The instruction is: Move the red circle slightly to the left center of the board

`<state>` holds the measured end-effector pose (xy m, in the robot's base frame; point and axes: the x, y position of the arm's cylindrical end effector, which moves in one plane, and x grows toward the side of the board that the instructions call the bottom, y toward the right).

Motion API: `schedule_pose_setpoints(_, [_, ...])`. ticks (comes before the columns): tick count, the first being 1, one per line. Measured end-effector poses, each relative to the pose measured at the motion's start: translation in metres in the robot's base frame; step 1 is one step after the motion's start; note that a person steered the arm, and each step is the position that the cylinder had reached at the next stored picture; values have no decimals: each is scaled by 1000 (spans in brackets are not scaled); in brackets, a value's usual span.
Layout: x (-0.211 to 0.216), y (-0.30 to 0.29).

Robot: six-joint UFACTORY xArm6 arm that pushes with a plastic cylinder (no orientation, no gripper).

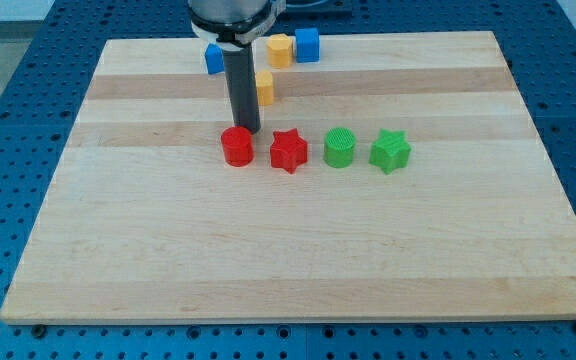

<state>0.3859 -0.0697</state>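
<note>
The red circle (236,146) sits a little left of the board's middle, first in a row of blocks. My tip (247,131) is at the lower end of the dark rod, just above and slightly right of the red circle, touching or nearly touching its top edge. The rod rises to the view's top.
A red star (288,151), a green circle (339,148) and a green star (390,151) continue the row to the right. Near the top edge of the wooden board (118,250) are a blue block (213,57), a yellow block (280,49), a blue cube (307,44) and a yellow block (264,88).
</note>
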Motion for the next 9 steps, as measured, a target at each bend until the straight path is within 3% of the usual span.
schedule_pose_setpoints(6, [22, 27])
schedule_pose_setpoints(9, [38, -6])
